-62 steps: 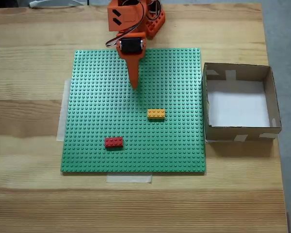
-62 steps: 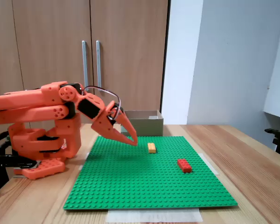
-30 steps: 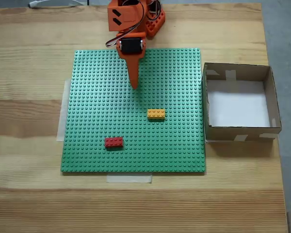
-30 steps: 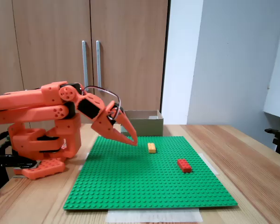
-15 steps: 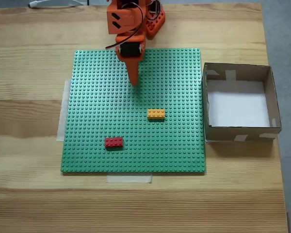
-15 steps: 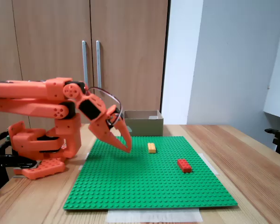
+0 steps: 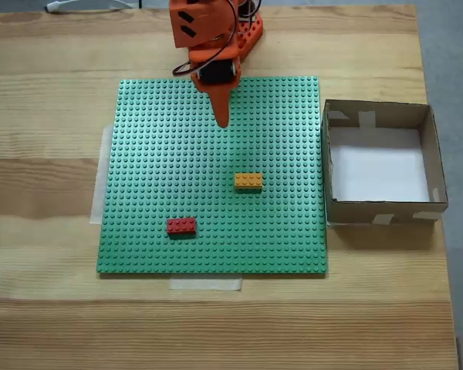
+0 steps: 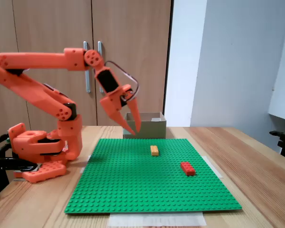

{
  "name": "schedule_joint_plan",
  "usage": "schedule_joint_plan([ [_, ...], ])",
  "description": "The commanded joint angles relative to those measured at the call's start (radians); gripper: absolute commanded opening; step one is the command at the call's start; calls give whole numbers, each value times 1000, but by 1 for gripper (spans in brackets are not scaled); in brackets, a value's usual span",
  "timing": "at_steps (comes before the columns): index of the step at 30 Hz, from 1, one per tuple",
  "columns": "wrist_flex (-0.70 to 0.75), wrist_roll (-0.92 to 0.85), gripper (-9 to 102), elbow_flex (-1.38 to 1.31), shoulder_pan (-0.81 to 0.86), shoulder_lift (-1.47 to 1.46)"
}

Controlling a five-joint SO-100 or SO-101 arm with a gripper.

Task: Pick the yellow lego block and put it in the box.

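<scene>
Pincer [image 8: 134, 127] hangs slightly open, empty, upper centre of frame, well apart from the yellow lego block [image 7: 248, 181]. Risk: descending without spreading would knock the block aside.

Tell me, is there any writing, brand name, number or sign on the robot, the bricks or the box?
None can be read in both fixed views.
The orange arm, yellow lego block, red brick, green baseplate and box bear no legible text; stud lettering, if any, is too small to make out.
</scene>
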Motion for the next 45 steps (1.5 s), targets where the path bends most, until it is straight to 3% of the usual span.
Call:
schedule_joint_plan([
  [1, 57, 48, 10, -192, -20, -143],
  [7, 129, 137, 21, -422, -51, -393],
  [9, 160, 158, 29, -512, -64, -526],
  [15, 206, 153, 36, -626, -106, -733],
  [29, 155, 172, 34, -718, -138, -980],
  [38, 58, 123, 33, -678, -138, -1000],
  [45, 61, 106, 32, -646, -124, -999],
])
